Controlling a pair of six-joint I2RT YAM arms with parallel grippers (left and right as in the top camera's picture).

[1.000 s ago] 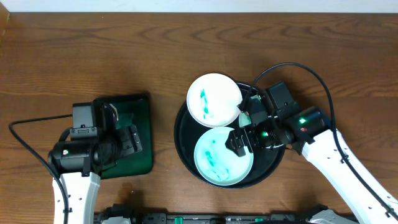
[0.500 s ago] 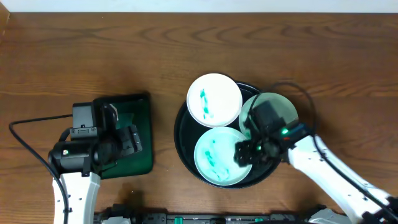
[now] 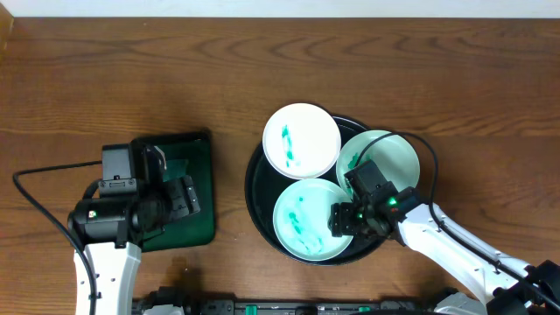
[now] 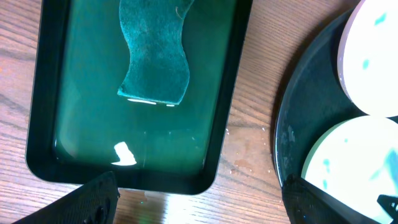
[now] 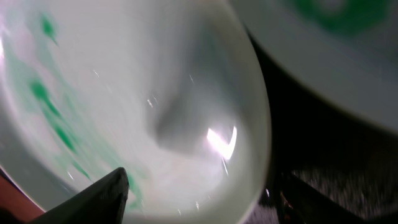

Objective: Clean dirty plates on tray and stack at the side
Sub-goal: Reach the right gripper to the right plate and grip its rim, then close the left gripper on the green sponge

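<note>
Three round white plates [image 3: 302, 140], with no long axis, lie face up in the black tray [image 3: 252, 188] on the counter [image 3: 131, 70], the right end effector [image 3: 343, 219] spread wide and empty over the front plate [image 3: 302, 219], the left end effector [image 4: 205, 196] likewise spread and empty above a green tray [image 4: 46, 93]

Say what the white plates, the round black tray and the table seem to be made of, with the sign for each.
Plates: probably glazed ceramic or hard plastic; smooth, white, glossy, with bright glints.
Black tray: likely plastic; dull, faintly speckled surface, moulded raised rim.
Table: wood or wood-look laminate; brown grain lines, low sheen.
</note>
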